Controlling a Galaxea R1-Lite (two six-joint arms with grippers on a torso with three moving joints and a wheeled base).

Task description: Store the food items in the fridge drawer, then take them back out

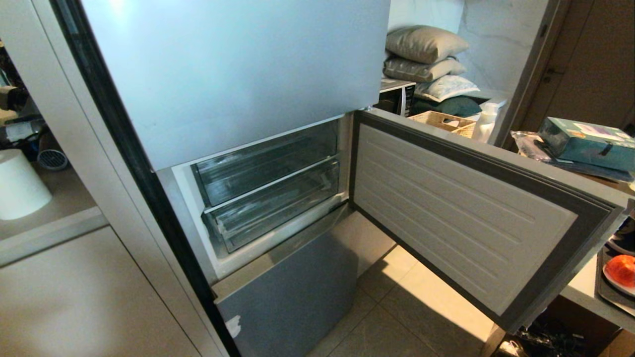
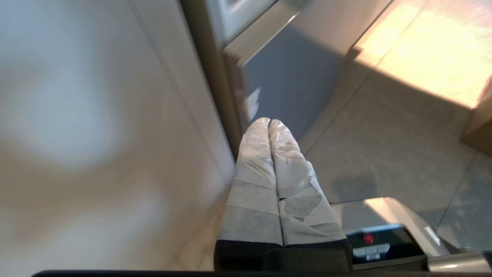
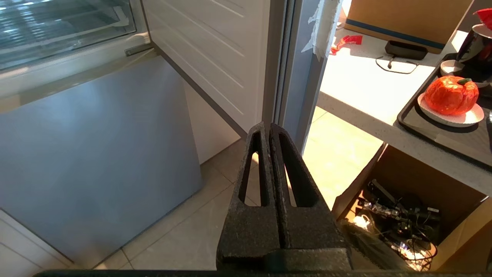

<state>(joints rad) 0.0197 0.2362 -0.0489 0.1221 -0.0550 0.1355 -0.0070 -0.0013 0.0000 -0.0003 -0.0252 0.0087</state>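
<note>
Head view: fridge [image 1: 233, 74] with middle door [image 1: 461, 208] swung wide open to the right, ribbed white inner face showing. Inside the open compartment, two clear drawers stacked and pushed in. Upper drawer [image 1: 265, 166] and lower drawer [image 1: 275, 206] both look bare inside; only ribbing and glare visible through the fronts. Long axis of each drawer running across the compartment, from the cabinet side toward the door hinge, fronts facing out toward the camera. Cannot tell from here which of the two carries the torn tape. At far right edge, on a counter [image 1: 583, 287], one orange-red fruit [image 1: 621, 270] on a white plate [image 1: 615, 283], cut off by the frame. No arm in sight here. Behind the door, stacked pillows [image 1: 426, 54] and a wicker basket [image 1: 444, 121].

Left wrist view: left gripper [image 2: 269, 122], fingers wrapped in pale tape, pressed tip to tip with nothing between, hanging low beside the grey lower fridge door [image 2: 292, 73] and over tiled floor [image 2: 388, 154].

Right wrist view: right gripper [image 3: 267, 127], black fingers closed flat against each other, holding nothing, hanging above the floor near the open door's edge. Beyond it, same fruit [image 3: 450, 94] sitting on its plate [image 3: 451, 117] in a dark tray [image 3: 430, 132] on the counter, green stem end up. Well apart from drawers and grippers. Under the counter, a cardboard box [image 3: 453, 200] holding tangled cables and electronics. Second fruit not identifiable with certainty.
</note>
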